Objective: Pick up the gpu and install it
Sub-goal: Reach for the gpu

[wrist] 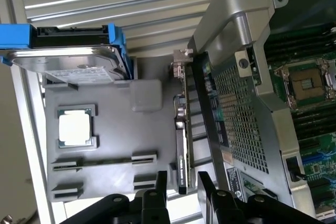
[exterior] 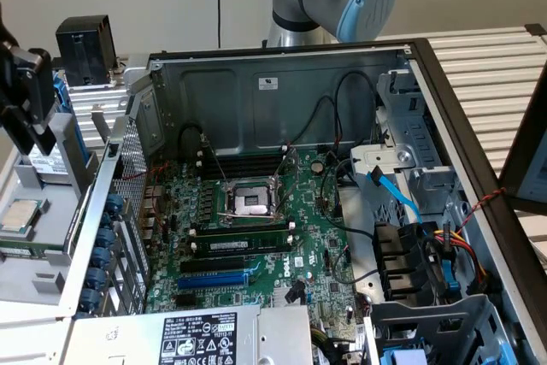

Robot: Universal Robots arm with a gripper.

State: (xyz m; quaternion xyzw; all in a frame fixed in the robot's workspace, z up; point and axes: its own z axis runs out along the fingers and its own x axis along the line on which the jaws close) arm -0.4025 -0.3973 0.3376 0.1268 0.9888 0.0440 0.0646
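Gripper hangs released over the gpu, which stands on edge in a slot of the grey parts tray, just beside the computer case. Its fingers flank the card without touching it. A sound grasp likely means coming straight down, centred across the board's faces, clear of the metal bracket. Print on the card's edge and on the power supply label is too small to read.
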